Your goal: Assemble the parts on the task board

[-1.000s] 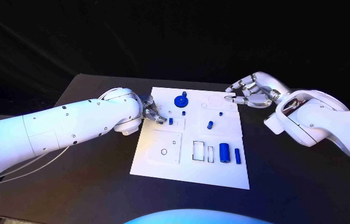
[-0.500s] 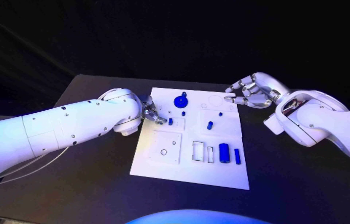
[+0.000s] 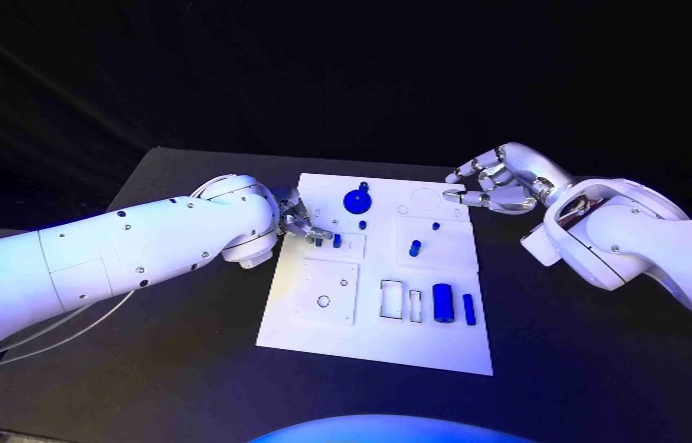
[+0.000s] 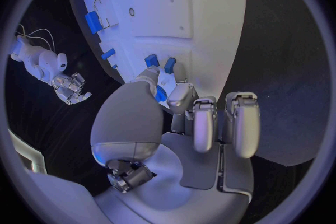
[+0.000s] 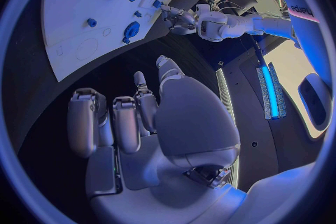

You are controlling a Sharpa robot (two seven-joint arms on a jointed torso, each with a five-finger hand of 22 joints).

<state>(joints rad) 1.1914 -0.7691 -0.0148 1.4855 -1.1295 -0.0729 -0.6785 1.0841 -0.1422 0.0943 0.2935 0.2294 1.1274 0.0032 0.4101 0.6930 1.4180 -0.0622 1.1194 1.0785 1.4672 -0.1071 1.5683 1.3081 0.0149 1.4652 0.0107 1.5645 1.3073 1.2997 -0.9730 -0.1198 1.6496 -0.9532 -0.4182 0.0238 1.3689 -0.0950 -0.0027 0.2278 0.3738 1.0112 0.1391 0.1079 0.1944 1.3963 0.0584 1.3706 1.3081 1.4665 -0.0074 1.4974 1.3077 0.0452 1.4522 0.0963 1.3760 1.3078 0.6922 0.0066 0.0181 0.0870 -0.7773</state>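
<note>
The white board lies flat in the middle of the black worktop, its long side running away from the robot.

The left hand sits at the board's left edge, near its far end. In the left wrist view its thumb and a finger are at a small blue peg in from the board's edge – the other fingers are curled alongside, off the board and over the dark worktop. One more blue peg stands on the board just beside the fingertips.

The right hand hangs off the board's far right corner, above the worktop, apart from the board. Its fingers are curled in toward the palm, and the right wrist view shows nothing between them.

On the board, a blue round piece lies near the far edge. A short blue part lies tilted near the middle. Toward the near right, a blue cylinder and a thin blue bar lie side by side – just beside two rectangular outlines.
</note>
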